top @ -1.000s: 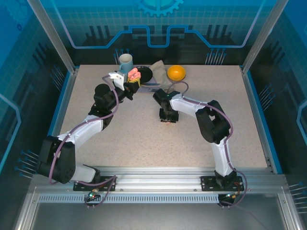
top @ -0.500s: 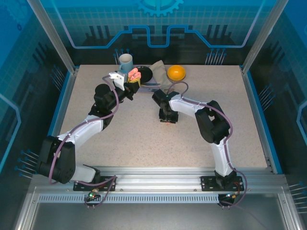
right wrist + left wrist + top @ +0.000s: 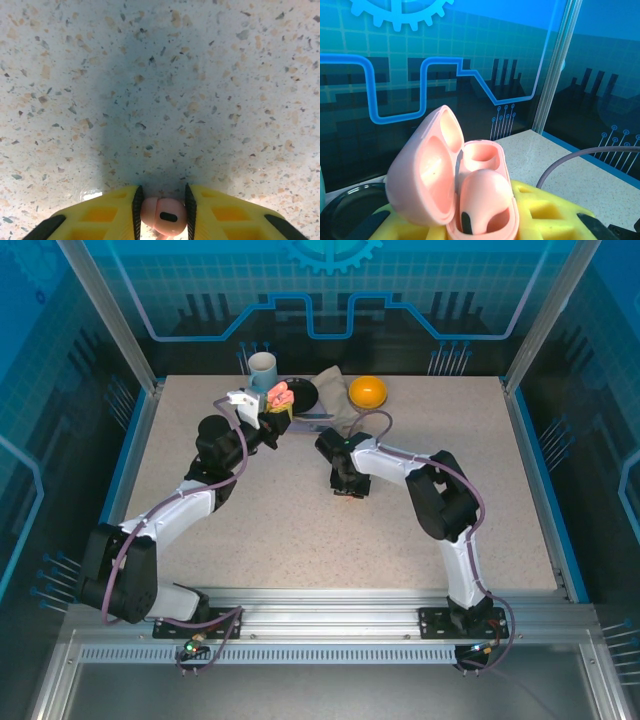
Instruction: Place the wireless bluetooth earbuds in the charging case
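Note:
My left gripper (image 3: 274, 410) is raised near the back of the table, shut on a salmon-pink charging case (image 3: 427, 170) whose lid stands open. One pink earbud (image 3: 482, 195) sits in the case's near slot; the far slot (image 3: 482, 155) is empty. Yellow fingers (image 3: 545, 210) of the left gripper (image 3: 480, 232) flank the case. At mid-table my right gripper (image 3: 348, 488) points straight down. In the right wrist view a second pink earbud (image 3: 165, 217) is pinched between the black pads (image 3: 137, 205) of the right gripper (image 3: 161, 212), just above the speckled tabletop (image 3: 160, 100).
At the back stand a pale cup (image 3: 262, 367), a black plate (image 3: 305, 393), a tan cloth (image 3: 330, 383) and an orange (image 3: 367, 392) bowl. Blue walls and metal posts ring the table. Bare speckled surface lies to the front and right.
The right gripper's jaws have narrowed onto the pink earbud, and that wrist has hardly moved. The left arm and the case have not moved.

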